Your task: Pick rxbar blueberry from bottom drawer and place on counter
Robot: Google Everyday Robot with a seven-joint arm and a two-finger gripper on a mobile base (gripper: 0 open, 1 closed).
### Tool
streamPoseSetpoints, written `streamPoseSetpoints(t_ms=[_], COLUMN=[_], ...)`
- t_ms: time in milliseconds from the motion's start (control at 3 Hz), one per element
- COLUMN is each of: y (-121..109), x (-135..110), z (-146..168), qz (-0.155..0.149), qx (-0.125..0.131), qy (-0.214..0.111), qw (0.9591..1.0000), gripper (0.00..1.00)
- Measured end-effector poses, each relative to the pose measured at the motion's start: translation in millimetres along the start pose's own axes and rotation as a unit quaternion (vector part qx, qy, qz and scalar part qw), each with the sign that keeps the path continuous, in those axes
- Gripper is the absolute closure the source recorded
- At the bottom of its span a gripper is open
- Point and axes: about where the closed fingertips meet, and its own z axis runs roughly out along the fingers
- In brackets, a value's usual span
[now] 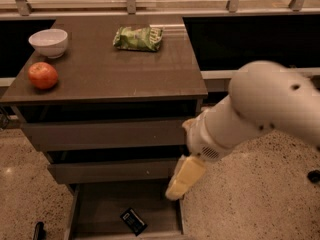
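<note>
The rxbar blueberry (133, 221), a small dark bar with pale print, lies flat in the pulled-out bottom drawer (95, 209), near its front middle. My gripper (179, 186), pale yellow at the end of the white arm, hangs over the drawer's right side. It is above and to the right of the bar and apart from it, with nothing seen in it. The dark brown counter (110, 74) tops the cabinet. The two drawers above are pushed in.
On the counter stand a white bowl (49, 42) at the back left, a red apple (43, 75) at the left, and a green chip bag (138, 37) at the back middle. Speckled floor lies to the right. A dark object (38, 230) lies on the floor, lower left.
</note>
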Motion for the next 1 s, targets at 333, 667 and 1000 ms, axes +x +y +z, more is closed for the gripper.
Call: streamPoseSetpoints(t_ms=[333,667,1000], y=[45,44,50], x=[-3,-20,-18], z=[55,71,82], qz=[-0.019,-0.037,-0.06], qx=[-0.01,0.012,-0.036], qy=[-0.027,-0.054,-0.065], qw=[0.9994,0.9977,0.9954], gripper=[0.0,0.0,0.0])
